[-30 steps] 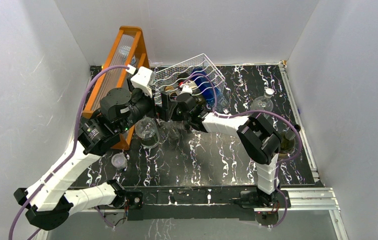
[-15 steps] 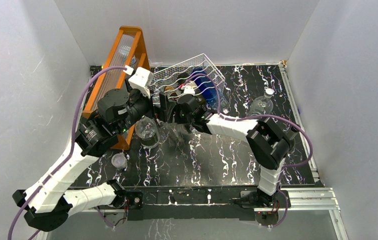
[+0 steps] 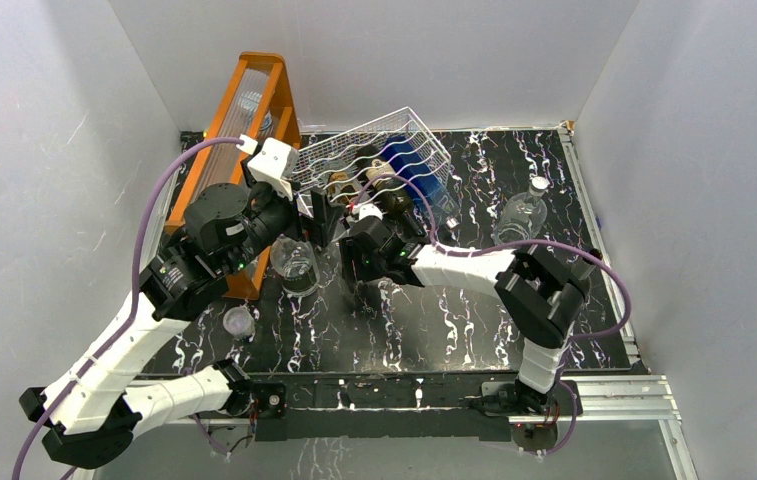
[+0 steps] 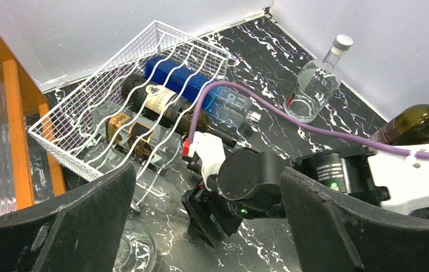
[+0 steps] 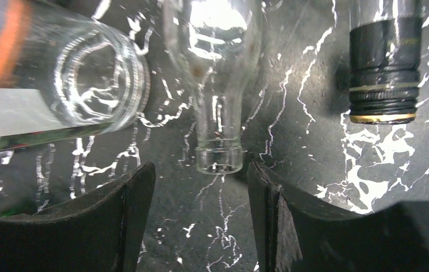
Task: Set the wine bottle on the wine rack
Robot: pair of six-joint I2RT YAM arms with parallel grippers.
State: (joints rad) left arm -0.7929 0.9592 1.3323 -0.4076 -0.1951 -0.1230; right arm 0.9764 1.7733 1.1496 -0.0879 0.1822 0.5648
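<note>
Right hand (image 5: 199, 178) withdrew; its wrist view shows fingers (image 5: 127, 226) parted.

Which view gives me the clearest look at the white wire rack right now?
Left wrist: nearly the whole wine rack shows. Top external has it partly behind the arms. Right wrist catches bottle necks and a bottle's base.

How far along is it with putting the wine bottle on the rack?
Done: a blue bottle and dark labelled bottles already lie in the rack. In hand: nothing; the right gripper is open facing the neck of a clear bottle, the left gripper open too. Left: a green wine bottle sits out on the table, ungrasped.
</note>
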